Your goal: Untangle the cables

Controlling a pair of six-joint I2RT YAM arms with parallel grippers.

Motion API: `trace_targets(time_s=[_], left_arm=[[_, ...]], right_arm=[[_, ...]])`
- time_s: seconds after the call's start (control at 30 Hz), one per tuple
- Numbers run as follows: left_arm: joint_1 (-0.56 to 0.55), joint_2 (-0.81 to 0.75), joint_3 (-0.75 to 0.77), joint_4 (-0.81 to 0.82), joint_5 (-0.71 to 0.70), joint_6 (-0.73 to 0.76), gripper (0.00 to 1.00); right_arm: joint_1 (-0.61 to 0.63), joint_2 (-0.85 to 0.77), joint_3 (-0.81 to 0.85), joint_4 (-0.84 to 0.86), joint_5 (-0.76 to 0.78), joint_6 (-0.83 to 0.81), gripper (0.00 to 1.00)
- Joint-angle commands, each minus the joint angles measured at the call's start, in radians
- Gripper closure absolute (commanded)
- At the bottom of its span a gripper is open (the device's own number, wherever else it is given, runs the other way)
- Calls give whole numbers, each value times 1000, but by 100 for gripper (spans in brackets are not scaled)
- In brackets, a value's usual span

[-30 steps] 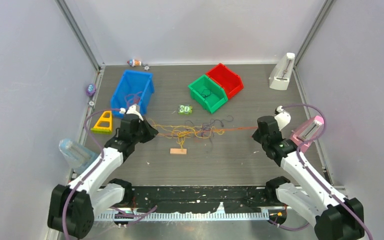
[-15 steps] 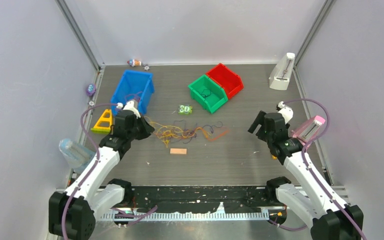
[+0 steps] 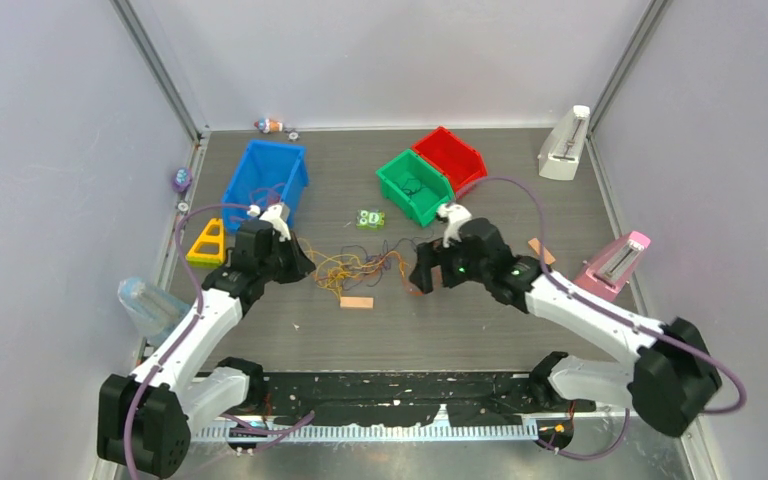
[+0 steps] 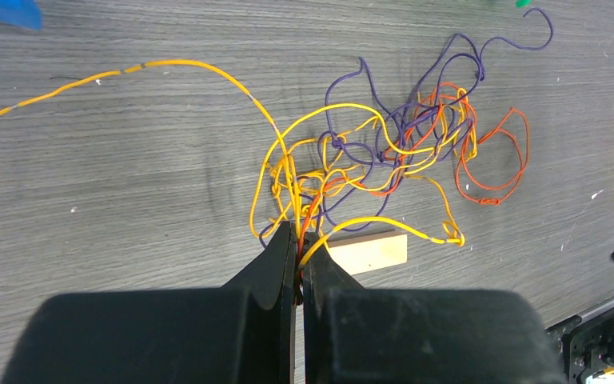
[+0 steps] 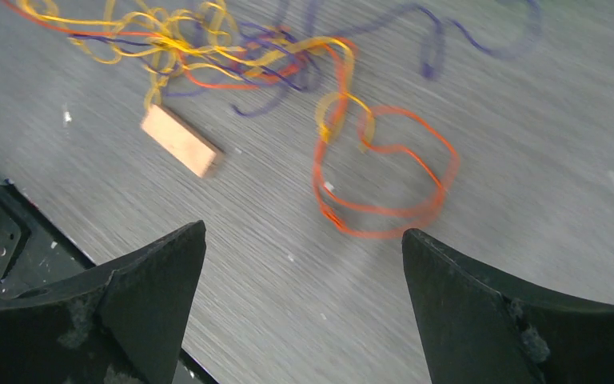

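Observation:
The cables (image 3: 365, 267) lie in a loose tangle of yellow, orange and purple strands on the dark table, between my two grippers. My left gripper (image 3: 303, 270) sits at the tangle's left end. In the left wrist view the left gripper (image 4: 299, 238) is shut on yellow and orange strands of the cables (image 4: 384, 148). My right gripper (image 3: 423, 276) hovers at the tangle's right end. The right wrist view shows the right gripper (image 5: 304, 232) wide open and holding nothing, just short of an orange loop (image 5: 384, 180) of the cables (image 5: 208, 48).
A small wooden block (image 3: 356, 302) lies just in front of the tangle. At the back stand a blue bin (image 3: 265, 180), a green bin (image 3: 415, 187) and a red bin (image 3: 452, 158). A yellow triangle (image 3: 206, 245) and a clear bottle (image 3: 150, 305) are at the left. A pink metronome (image 3: 615, 263) is at the right.
The right gripper opened and let go of the orange strand, then swung left to the tangle. The stretched cables slackened into a smaller heap. The left gripper stayed shut and hardly moved.

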Motion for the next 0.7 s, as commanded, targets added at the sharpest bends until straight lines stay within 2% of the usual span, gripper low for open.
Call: trace_targets(time_s=[0.0,0.23,0.47,0.53,0.6,0.63,0.67], left_arm=[[-4,-32,38,13,8,22,100],[-4,-67,37,6,13,20,100],[-5,-116,1,29,35,-3,100],[-4,-138,-7,31,50,-10,100],[-4,-168,-13,28,64,-13,100],[-4,-181,-11,23,65,-12,100],[-4,-193,-9,11,65,-12,100]], right_arm=[[126,169,147,132,23,-87,2],[232,498,382,131,103,-139,1],[275,711,555,92,206,-91,5],[283,755,578,67,238,-43,10],[293,774,586,68,294,-4,22],[300,768,579,75,314,21,39],[302,746,556,82,364,34,51]])
